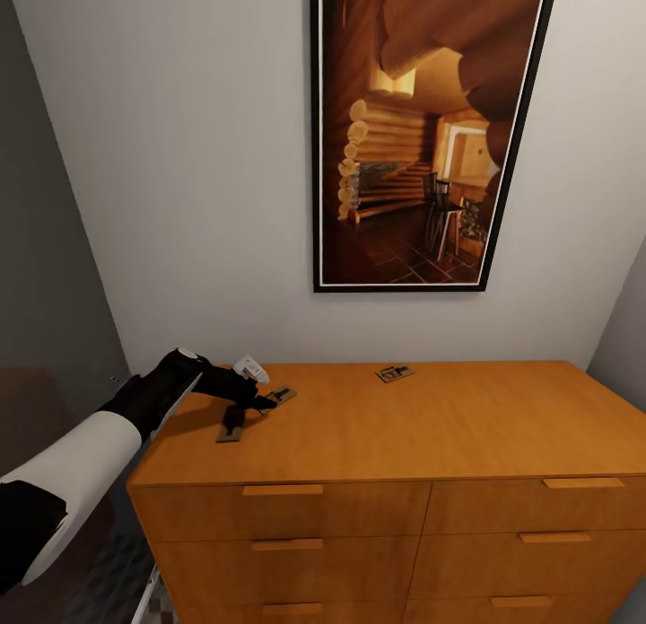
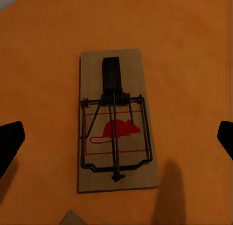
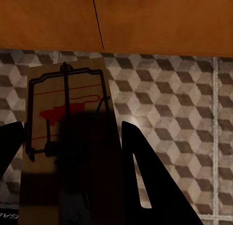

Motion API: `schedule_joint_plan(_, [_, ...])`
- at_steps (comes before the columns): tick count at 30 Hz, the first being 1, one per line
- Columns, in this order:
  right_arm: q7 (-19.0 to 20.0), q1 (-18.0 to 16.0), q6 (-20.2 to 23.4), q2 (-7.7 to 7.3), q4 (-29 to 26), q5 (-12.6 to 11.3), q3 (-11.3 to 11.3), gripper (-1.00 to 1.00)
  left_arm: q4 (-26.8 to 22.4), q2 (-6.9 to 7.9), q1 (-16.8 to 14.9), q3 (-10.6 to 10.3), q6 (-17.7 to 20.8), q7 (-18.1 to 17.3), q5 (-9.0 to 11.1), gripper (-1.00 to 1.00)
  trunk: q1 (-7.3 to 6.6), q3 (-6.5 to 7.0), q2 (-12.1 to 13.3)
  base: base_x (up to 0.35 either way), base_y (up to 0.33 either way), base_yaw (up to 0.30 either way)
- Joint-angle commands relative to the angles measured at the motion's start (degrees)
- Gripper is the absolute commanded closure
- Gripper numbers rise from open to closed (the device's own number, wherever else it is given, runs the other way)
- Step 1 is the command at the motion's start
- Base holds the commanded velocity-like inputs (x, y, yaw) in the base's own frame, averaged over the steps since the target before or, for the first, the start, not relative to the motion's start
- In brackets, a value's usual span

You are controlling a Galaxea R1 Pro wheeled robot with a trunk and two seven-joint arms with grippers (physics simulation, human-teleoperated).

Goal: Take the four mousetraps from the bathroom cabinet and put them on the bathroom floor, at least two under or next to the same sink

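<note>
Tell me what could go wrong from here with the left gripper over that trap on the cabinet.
The left gripper is open wide around the mousetrap, a flat board on the cabinet top, so the fingers may close over it or push it. A second trap lies close by and could get knocked. The right gripper already holds a trap over the floor; it might slip.

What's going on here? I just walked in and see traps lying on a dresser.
The robot's left gripper hovers open over a mousetrap on top of the cabinet, not yet gripping it. Two more traps lie on that top, one beside the gripper and one farther back. The right gripper holds another mousetrap low above the patterned bathroom floor.
</note>
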Motion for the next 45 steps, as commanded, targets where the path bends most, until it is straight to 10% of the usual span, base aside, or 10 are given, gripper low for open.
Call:
schedule_joint_plan(1, [0.11,-0.04,-0.2,-0.02,0.05,0.15,0.04,1.0,-0.07,-0.02,-0.05,-0.13,0.36,-0.13,-0.05,-1.0,0.0,-0.07,-0.04,0.0,0.0,0.0])
schedule_joint_plan(45, [0.03,-0.04,-0.21,-0.02,0.07,0.15,-0.02,1.0,2.6,-0.28,-0.07,-0.22,0.28,-0.04,-0.07,-1.0,0.0,-0.07,-0.04,0.0,0.0,0.0])
